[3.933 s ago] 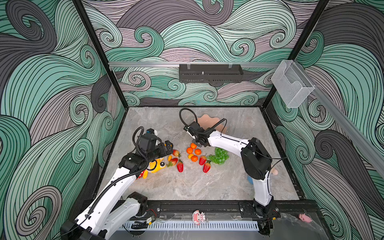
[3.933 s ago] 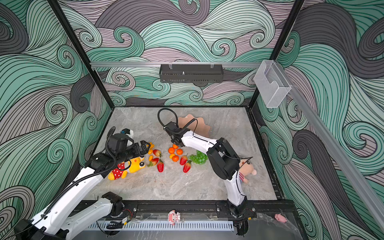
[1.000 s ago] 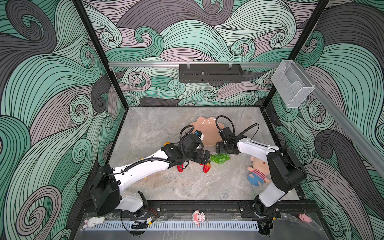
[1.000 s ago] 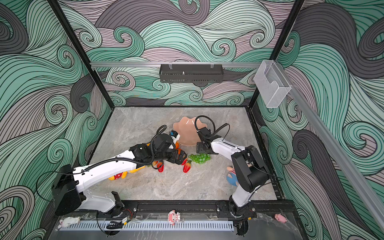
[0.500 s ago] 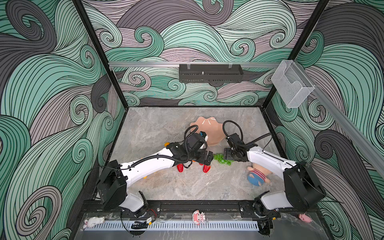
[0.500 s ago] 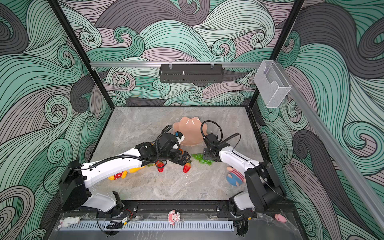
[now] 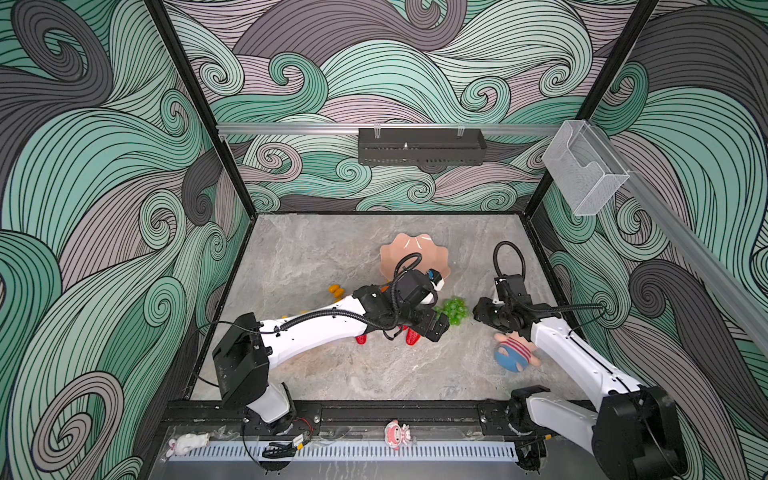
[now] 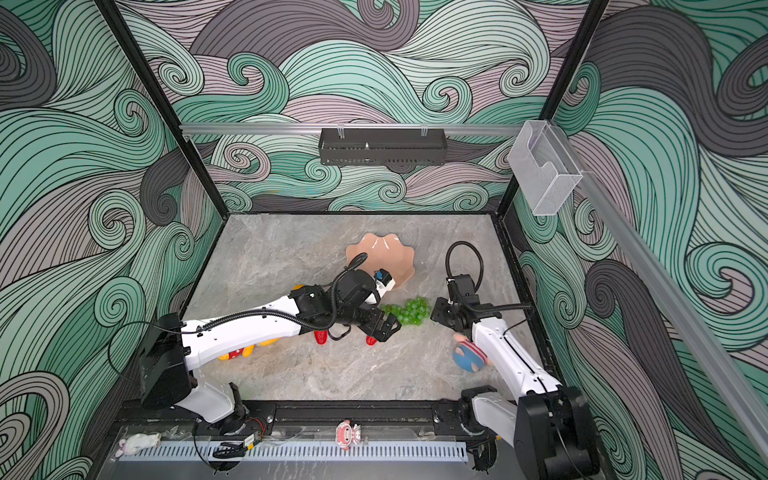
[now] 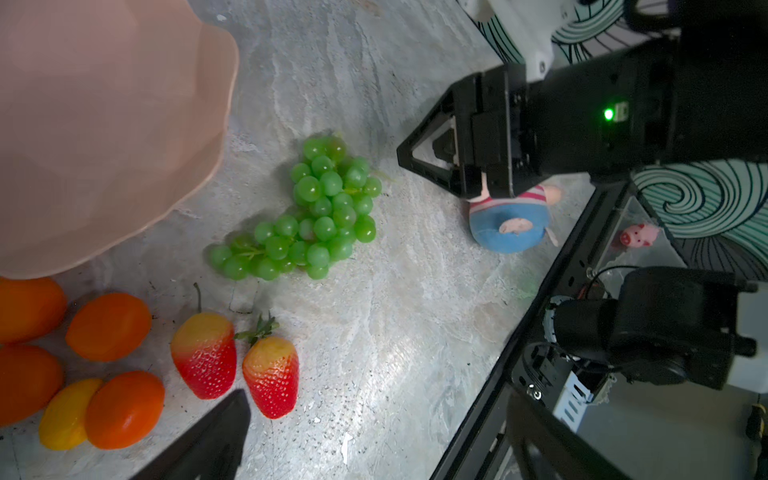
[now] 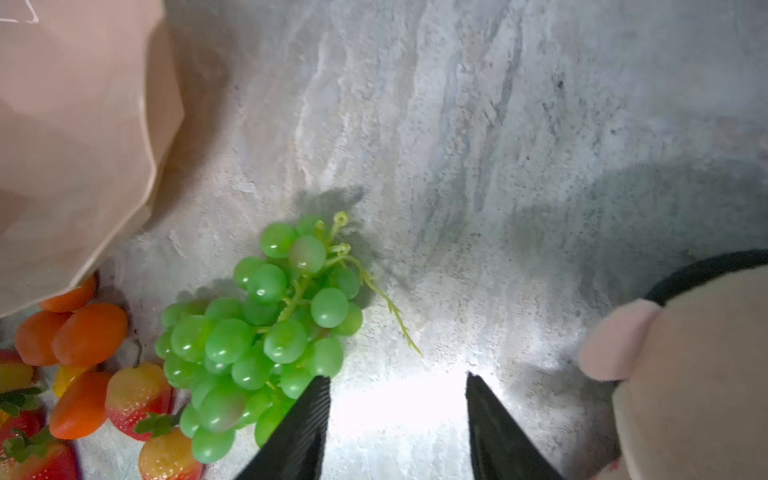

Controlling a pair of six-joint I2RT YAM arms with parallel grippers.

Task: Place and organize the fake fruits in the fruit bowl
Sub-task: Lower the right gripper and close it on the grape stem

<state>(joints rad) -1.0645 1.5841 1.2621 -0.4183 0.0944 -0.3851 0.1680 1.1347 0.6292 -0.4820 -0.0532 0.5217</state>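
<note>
The right gripper [image 10: 397, 376] is seen with its fingers [image 10: 303, 428] set partly apart, and nothing is held between them; only bare table [image 10: 498, 166] is framed in the gap. The grape bunch [image 10: 257, 332] is found just ahead of this gripper, off toward one finger, whose tip is laid against or just short of the nearest grapes; contact cannot be judged. The plush doll [image 10: 685, 374] is crowded close beside the opposite finger, and in both top views it is shown just behind the gripper, under the forearm. The fruit bowl [image 10: 75, 124] is placed farther ahead, beyond the bunch and off to the same side as the grapes. The left gripper [image 8: 384, 327] is held well above the table on the other side of the bunch, so that the grapes are bracketed between the two grippers. Its fingers appear to be spread wide: one finger [image 9: 208, 440] is plainly shown in the left wrist view, the other is barely told from the dark frame behind it, and nothing is gripped. Two strawberries [image 9: 272, 376] are seen just beside that plain finger, with the orange fruits [image 9: 108, 326] and a yellow kumquat [image 9: 68, 413] clustered next to them, near the bowl's rim. The yellow plush toy [image 8: 239, 353] is partly covered by the left forearm, well behind the gripper.
</note>
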